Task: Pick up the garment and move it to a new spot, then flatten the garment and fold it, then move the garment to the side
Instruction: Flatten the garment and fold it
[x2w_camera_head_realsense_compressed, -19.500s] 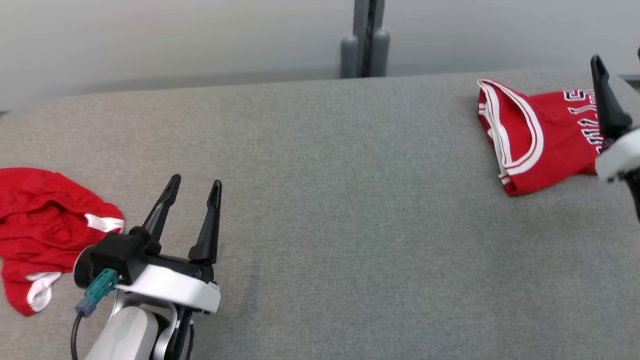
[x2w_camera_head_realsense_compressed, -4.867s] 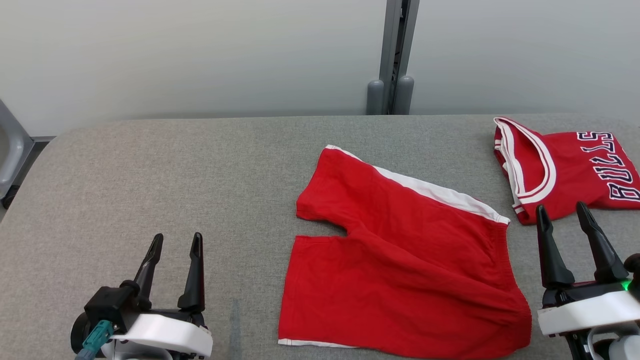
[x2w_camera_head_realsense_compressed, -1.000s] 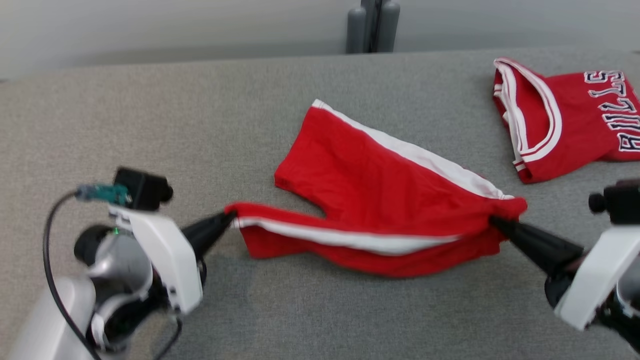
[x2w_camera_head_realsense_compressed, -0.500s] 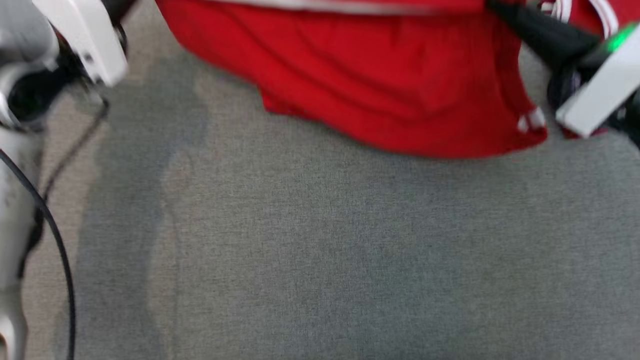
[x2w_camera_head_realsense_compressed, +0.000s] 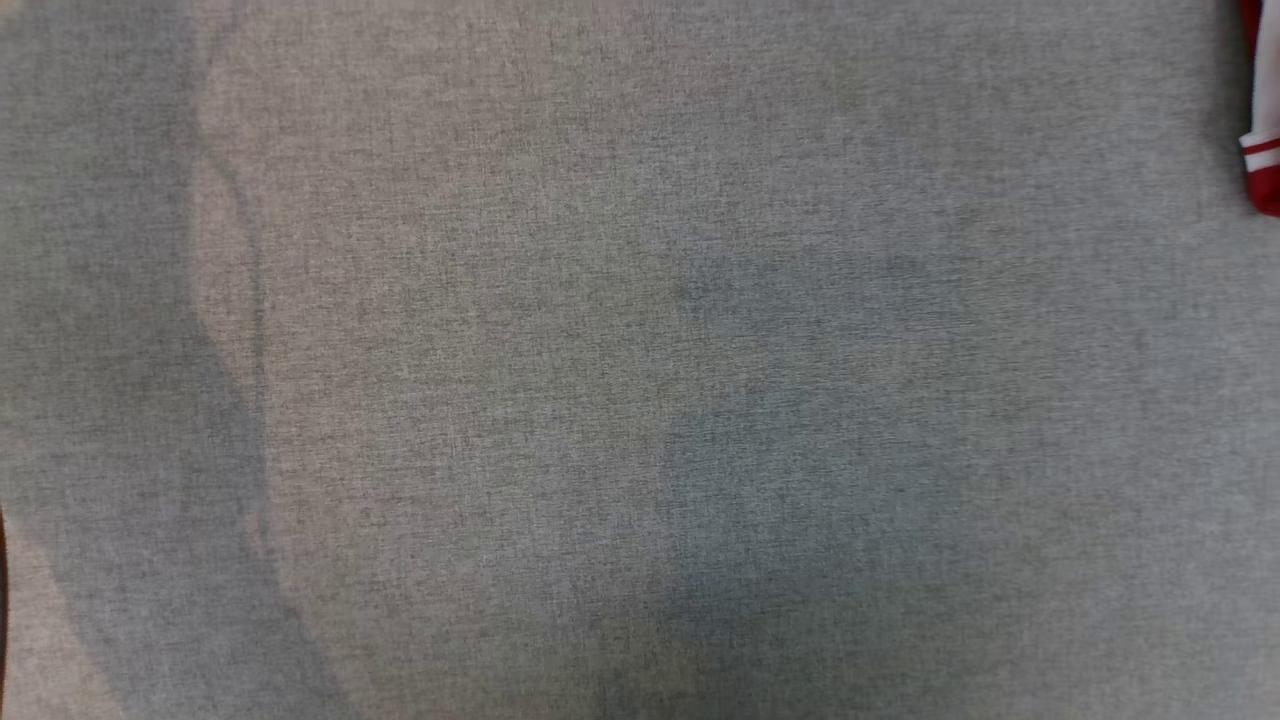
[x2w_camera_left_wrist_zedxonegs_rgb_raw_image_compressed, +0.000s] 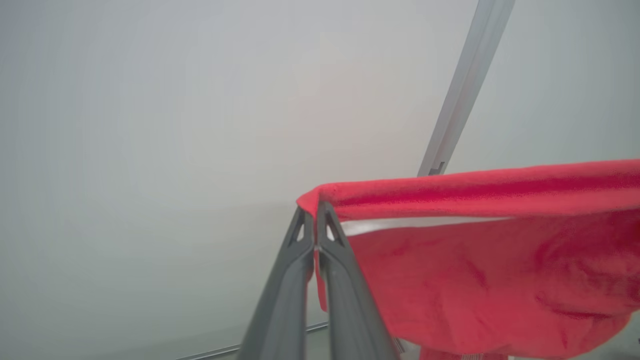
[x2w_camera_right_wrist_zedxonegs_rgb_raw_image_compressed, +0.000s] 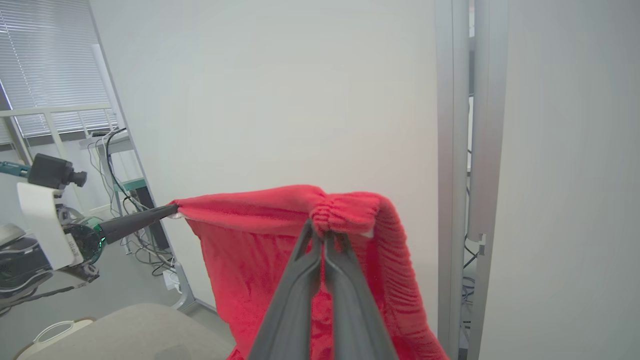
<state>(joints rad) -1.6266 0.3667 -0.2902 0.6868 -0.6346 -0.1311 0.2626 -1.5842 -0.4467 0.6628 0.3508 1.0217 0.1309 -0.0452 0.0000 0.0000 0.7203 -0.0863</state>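
Since a second ago the garment (x2w_camera_right_wrist_zedxonegs_rgb_raw_image_compressed: 260, 260) has left the bench (x2w_camera_head_realsense_compressed: 600, 350) and gone up. The head camera has also tipped down, and its view now takes in bare grey weave and, at the right edge, a red-and-white trimmed hem (x2w_camera_head_realsense_compressed: 1264, 185). This is probably the folded jersey, though too little shows to be sure. Location of item: aloft, slung between both arms before a pale wall (x2w_camera_right_wrist_zedxonegs_rgb_raw_image_compressed: 280, 100). Left jaws: closed on a hem corner beside the white side stripe (x2w_camera_left_wrist_zedxonegs_rgb_raw_image_compressed: 410, 225). Right jaws: closed on the gathered elastic waistband (x2w_camera_right_wrist_zedxonegs_rgb_raw_image_compressed: 345, 207). The top edge runs near taut from grip to grip, and the body hangs below in soft folds. Material: red fleecy knit, matte and limp; the waistband is ruched and thicker. The bench cover is a coarse weave, judged likely to drag on the cloth. Recommendation: hold both grips level with the span taut, land the free lower edge first, then draw back so the panel lays flat without bunching. Release only once the cloth is down.
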